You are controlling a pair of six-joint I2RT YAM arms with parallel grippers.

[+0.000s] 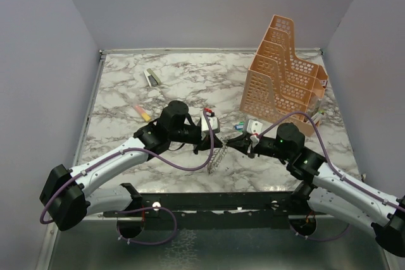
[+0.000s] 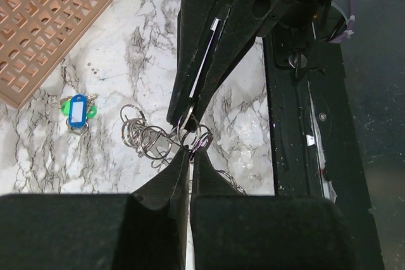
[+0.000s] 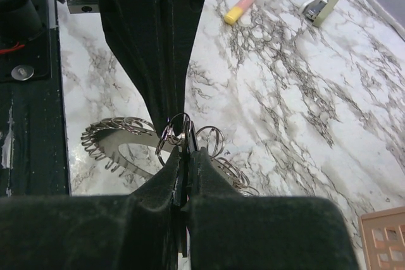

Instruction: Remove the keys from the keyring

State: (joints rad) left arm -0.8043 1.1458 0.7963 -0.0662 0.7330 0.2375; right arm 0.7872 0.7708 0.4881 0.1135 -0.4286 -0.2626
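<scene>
The keyring point(image 1: 216, 156) hangs between my two grippers at the table's front centre. In the right wrist view it is a thin ring point(image 3: 135, 160) rimmed with small silvery rings point(image 3: 101, 137), partly resting on the marble. Small silvery split rings point(image 2: 143, 135) cluster where the grippers meet. My left gripper point(image 1: 210, 144) is shut, its tips point(image 2: 190, 152) pinching one small ring point(image 2: 197, 137). My right gripper point(image 1: 233, 145) is shut, its tips point(image 3: 187, 150) clamping a thin flat dark metal piece beside the rings point(image 3: 211, 140). The two grippers' tips almost touch.
An orange tiered basket point(image 1: 285, 74) stands at the back right. A blue-green tag point(image 2: 78, 109) lies near it. A yellow-pink marker point(image 1: 143, 113) and a small grey box point(image 1: 151, 77) lie on the marble. The black base rail point(image 1: 209, 203) runs along the front edge.
</scene>
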